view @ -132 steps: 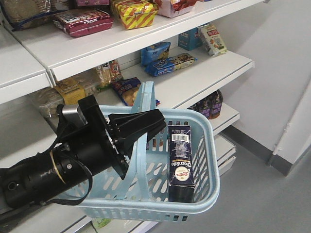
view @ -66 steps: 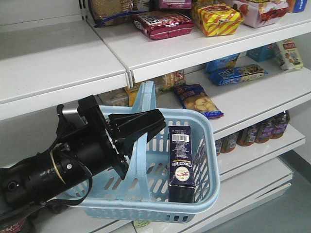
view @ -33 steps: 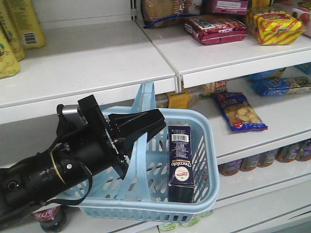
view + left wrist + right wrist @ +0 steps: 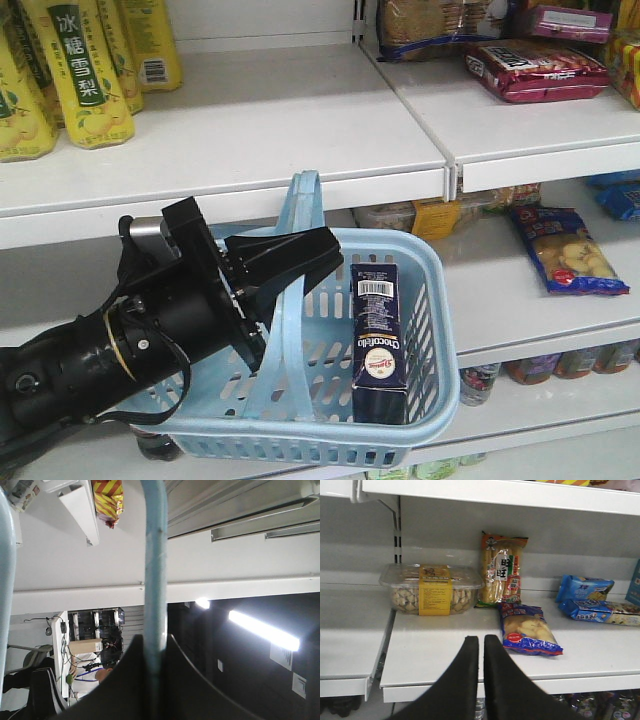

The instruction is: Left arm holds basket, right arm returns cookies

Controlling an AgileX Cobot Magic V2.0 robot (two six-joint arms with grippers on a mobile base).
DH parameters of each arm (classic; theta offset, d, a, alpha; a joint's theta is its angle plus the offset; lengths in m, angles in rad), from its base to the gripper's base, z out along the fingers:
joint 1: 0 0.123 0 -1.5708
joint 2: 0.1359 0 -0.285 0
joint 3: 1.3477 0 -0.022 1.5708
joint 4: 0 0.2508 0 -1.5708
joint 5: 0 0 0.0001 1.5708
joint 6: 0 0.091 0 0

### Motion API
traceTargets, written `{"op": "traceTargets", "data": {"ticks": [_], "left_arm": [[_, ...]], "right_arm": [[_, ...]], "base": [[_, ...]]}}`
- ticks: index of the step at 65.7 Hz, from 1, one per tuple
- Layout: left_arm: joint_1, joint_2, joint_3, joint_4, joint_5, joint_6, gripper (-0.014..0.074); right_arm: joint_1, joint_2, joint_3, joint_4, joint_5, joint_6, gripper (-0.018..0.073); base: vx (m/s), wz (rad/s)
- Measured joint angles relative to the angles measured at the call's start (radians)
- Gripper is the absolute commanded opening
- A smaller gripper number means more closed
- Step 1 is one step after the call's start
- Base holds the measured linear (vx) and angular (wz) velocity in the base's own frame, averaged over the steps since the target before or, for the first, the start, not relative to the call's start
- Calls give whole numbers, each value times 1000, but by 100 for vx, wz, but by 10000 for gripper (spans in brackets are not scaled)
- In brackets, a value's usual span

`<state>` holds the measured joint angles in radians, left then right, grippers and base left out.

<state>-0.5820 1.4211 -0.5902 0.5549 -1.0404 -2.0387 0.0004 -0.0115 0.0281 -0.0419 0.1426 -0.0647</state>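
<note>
**Shelving slides past; cookies yet to leave the basket**

Over the last two seconds the white shelves (image 4: 280, 120) have drifted rightward across the front view. Tall yellow plastic drink bottles (image 4: 85, 70) now fill the upper left of the frame, where snack packs sat before. The carried load has not shifted. The thick black left arm (image 4: 120, 345) with its yellow band sits at lower left. Its left gripper (image 4: 300, 255) remains clamped on a pale blue hoop handle (image 4: 154, 555) of the light blue slotted plastic basket (image 4: 300, 437), and the left wrist view shows the black fingers pinching that strip.

The tall dark navy cookie carton (image 4: 378, 340) stands upright inside the basket, against its right wall, at lower centre of the frame.

The right gripper (image 4: 481, 640) faces a middle shelf with its fingers nearly together and nothing between them. A clear tub with a yellow label (image 4: 431, 589) and a blue snack bag (image 4: 527, 632) lie beyond it.

The rig appears to be travelling along the aisle, so the return itself seems not yet begun.
</note>
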Motion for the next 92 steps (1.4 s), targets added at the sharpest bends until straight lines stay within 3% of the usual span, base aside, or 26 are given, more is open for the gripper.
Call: {"op": "traceTargets", "data": {"ticks": [92], "left_arm": [[-8,0,0,47,-24,-18,0]], "right_arm": [[0,0,0,0,0,0,-3]], "base": [[1,13]]}}
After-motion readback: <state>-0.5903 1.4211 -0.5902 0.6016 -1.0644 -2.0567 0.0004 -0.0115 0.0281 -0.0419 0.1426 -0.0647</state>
